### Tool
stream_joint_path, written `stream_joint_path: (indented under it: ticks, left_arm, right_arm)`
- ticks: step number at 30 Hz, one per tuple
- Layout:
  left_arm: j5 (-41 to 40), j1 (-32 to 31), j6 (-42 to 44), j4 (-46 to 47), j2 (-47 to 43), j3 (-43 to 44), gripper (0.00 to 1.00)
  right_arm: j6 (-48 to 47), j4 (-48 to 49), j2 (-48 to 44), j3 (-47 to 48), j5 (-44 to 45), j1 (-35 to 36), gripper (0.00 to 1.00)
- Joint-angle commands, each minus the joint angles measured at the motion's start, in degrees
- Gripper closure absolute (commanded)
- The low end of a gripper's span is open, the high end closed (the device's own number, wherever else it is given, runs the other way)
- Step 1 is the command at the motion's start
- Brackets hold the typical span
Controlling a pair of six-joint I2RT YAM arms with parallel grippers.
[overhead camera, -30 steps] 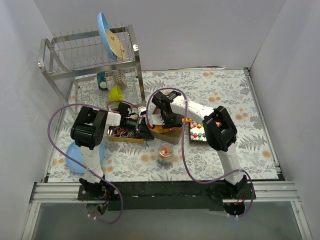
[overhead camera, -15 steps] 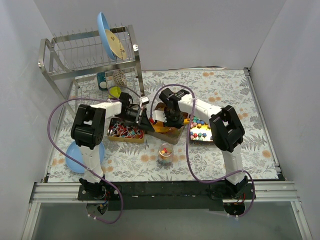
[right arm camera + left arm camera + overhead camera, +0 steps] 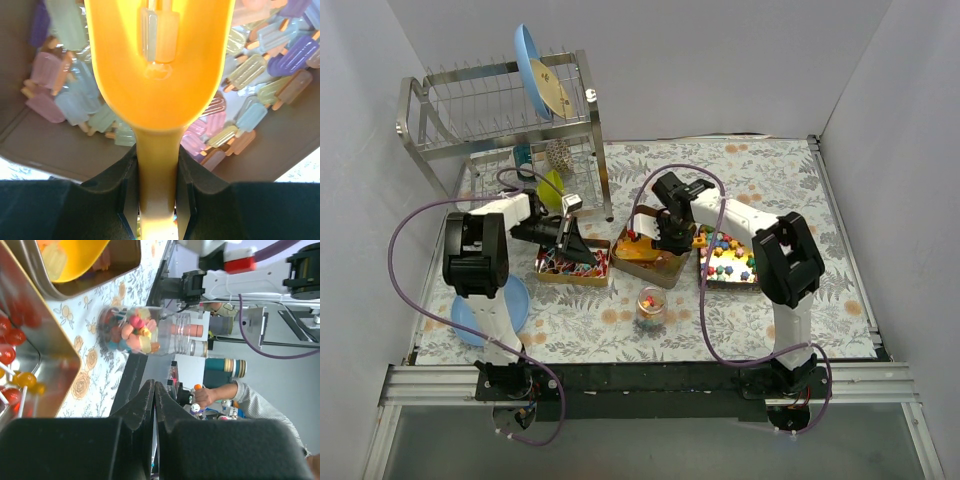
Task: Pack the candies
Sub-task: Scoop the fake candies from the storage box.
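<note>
Candies [image 3: 725, 262] in tins [image 3: 572, 281], floral tablecloth [image 3: 790, 190], white walls [image 3: 720, 70]

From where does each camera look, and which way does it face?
Top external: above and behind the bases, looking down at the table; left arm, right arm show.
Left wrist: on the left gripper, facing the clear cup of candies; its shut fingers show.
Right wrist: on the right gripper, looking down at the orange scoop it grips over a tin; its fingers show.
Shared: scoop in all three; cup in top and left wrist.
</note>
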Motion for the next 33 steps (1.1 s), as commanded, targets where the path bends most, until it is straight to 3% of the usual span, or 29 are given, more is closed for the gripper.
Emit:
stream_joint_path:
  ticks: [1,6,11,15,21,27,28,30,33]
  left_arm:
    - [-2.83,-0.95,-1.35,2.82,-7.64,-3.58,1.00]
    - [-11.52,-0.86,-11.47,16.62,-15.37,-8.51,1.00]
    - [-15.93,-0.95,-16.65,21.65,-18.19,-10.18,0.95]
    - [-18.83,-0.86,-18.94,26.12,-22.76,-11.93,0.85]
    - [-25.77,-1.04,-24.21,31.75,-31.20,-17.91,0.84]
    - [-29.20,-1.04,-27.81,37.63,-36.65,-24.77,0.85]
    - [-29.21,-1.04,-28.43,38.35,-37.00,-25.12,0.87]
    - [-29.99,-1.13,-30.79,40.80,-37.71,-25.57,0.99]
    - [-33.49,-1.13,-33.35,41.34,-38.50,-25.57,1.00]
  right_arm:
    - [0.49,3.09,-5.07,-2.15,-3.83,-0.32,0.99]
    - [0.32,4.94,-7.71,-5.84,-4.71,-1.55,0.99]
    - [-0.21,7.22,-10.52,-8.56,-6.46,-3.83,0.99]
    - [-0.30,9.15,-13.77,-9.97,-9.71,-5.15,0.99]
    - [-3.89,6.17,-19.83,-11.55,-10.34,-5.41,0.99]
    - [-11.28,-0.50,-27.30,-12.61,-8.66,-5.41,0.99]
    - [-11.89,-1.29,-28.70,-12.26,-9.19,-5.24,0.99]
    - [-13.04,-4.46,-29.68,-10.68,-10.42,-5.15,0.99]
    - [-13.92,-8.32,-30.74,-8.67,-9.46,-4.19,0.99]
